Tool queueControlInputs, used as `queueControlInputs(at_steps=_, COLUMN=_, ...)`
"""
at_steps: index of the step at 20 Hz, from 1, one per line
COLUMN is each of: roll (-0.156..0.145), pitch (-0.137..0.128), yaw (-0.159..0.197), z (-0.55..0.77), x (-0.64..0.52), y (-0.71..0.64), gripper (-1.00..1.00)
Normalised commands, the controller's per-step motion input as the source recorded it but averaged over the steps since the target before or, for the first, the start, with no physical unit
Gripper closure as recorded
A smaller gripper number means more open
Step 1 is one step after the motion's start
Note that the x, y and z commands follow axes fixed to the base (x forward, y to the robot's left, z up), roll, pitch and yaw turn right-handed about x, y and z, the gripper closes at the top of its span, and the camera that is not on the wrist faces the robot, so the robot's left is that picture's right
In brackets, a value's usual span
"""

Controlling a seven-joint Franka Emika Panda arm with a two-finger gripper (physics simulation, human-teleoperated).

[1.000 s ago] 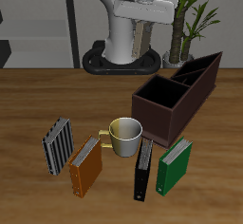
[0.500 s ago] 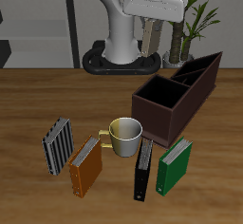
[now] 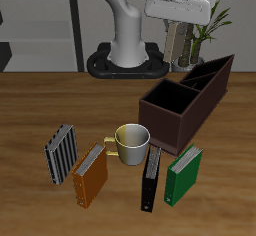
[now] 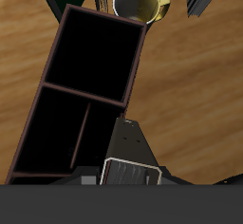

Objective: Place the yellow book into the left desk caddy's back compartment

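Swung across in 1 second toward the left desk caddy (image 3: 165,120): the yellow book (image 3: 184,52), clamped upright in the gripper (image 3: 183,32). Now hanging high, off to the side of the back compartment (image 3: 205,76). Probably near alignment, with lowering still ahead.

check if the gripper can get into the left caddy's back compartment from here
Probably yes: the gripper, holding what looks like the yellow book, hangs above the left desk caddy, whose open-topped back compartment shows nothing inside or over it.
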Motion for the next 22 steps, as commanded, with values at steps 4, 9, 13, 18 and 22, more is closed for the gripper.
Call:
queueControlInputs(at_steps=4, roll=0.038, pitch=0.001, yaw=0.004, z=0.03, x=0.13, y=0.26, gripper=1.00)
queueControlInputs(at_steps=9, roll=0.014, pitch=-0.003, yaw=-0.019, z=0.06, x=0.24, y=0.25, gripper=1.00)
queueControlInputs(at_steps=13, roll=-0.009, pitch=0.005, yaw=-0.027, z=0.00, x=0.25, y=0.11, gripper=1.00)
queueControlInputs(at_steps=18, roll=-0.005, pitch=0.040, yaw=-0.032, z=-0.11, x=0.22, y=0.09, gripper=1.00)
queueControlInputs(at_steps=22, roll=0.031, pitch=0.040, yaw=-0.020, z=-0.14, x=0.11, y=0.17, gripper=1.00)
